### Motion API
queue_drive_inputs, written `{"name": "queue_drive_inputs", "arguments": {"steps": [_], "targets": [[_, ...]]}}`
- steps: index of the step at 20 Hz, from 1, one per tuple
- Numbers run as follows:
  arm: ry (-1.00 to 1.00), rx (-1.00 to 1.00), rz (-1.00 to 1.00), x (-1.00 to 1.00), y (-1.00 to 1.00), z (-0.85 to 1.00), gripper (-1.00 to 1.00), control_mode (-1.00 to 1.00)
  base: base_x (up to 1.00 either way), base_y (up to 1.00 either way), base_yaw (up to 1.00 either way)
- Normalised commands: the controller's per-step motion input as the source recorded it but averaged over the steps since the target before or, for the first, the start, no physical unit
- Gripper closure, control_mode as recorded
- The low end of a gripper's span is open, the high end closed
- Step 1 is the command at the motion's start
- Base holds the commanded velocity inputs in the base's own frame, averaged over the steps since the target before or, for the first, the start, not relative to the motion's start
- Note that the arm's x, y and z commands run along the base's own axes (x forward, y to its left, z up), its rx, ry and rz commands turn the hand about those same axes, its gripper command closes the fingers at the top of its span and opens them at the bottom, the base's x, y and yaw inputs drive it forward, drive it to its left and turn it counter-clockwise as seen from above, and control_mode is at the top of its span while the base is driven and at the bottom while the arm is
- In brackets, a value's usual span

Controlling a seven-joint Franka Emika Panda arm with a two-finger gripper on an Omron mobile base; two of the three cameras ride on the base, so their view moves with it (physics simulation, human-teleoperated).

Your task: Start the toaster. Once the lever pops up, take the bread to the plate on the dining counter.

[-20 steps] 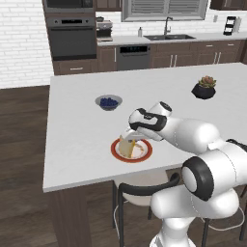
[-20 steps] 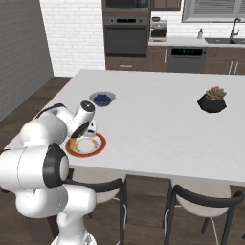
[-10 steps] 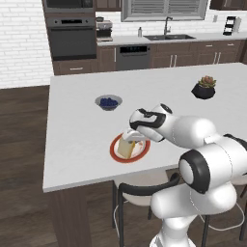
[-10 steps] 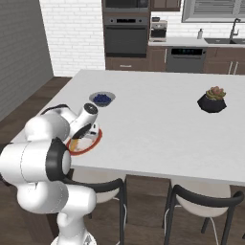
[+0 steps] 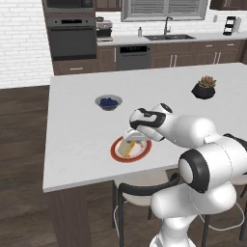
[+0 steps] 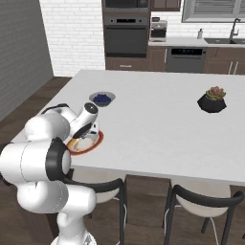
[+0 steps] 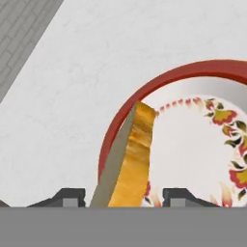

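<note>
The bread [image 7: 130,164], a golden slice, stands on its edge and leans on the left part of the plate [image 7: 144,89], which has a red rim and a flowered white centre. My gripper [image 7: 128,198] is open and straddles the slice, with a gap between the bread and each of the fingertips [image 7: 72,195]. From the base, the gripper [image 5: 131,137] hovers just over the plate [image 5: 118,155] and bread [image 5: 127,147] near the front edge of the white dining counter [image 5: 77,125]. The same gripper [image 6: 86,134] and plate [image 6: 93,145] show from the right. The toaster is out of view.
A grey bowl of blue berries [image 5: 108,102] [image 6: 101,98] sits behind the plate. A potted succulent [image 5: 204,88] [image 6: 212,99] stands far right on the counter. Chairs [image 5: 140,190] [image 6: 201,201] are tucked under the near edge. An oven [image 5: 72,41] lines the back wall.
The jaws have spread apart and let go of the bread, which now rests on the plate. The hand has sunk a little closer to the plate.
</note>
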Motion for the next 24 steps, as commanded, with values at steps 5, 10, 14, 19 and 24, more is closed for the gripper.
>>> {"name": "queue_drive_inputs", "arguments": {"steps": [5, 10, 14, 19, 24], "targets": [[0.0, 0.0, 0.0, 0.0, -0.09, 0.0, -1.0, -1.0, 0.0, 0.0, 0.0], [0.0, 0.0, 0.0, 0.03, -0.19, 0.07, -1.0, -1.0, 0.0, 0.0, 0.0], [0.0, 0.0, 0.0, 0.0, -0.27, 0.27, -1.0, -1.0, 0.0, 0.0, 0.0], [0.0, 0.0, 0.0, 0.01, -0.12, 0.28, -1.0, -1.0, 0.0, 0.0, 0.0], [0.01, -0.08, 0.01, -0.02, -0.01, 0.64, -1.0, -1.0, 0.0, 0.0, 0.0]]}}
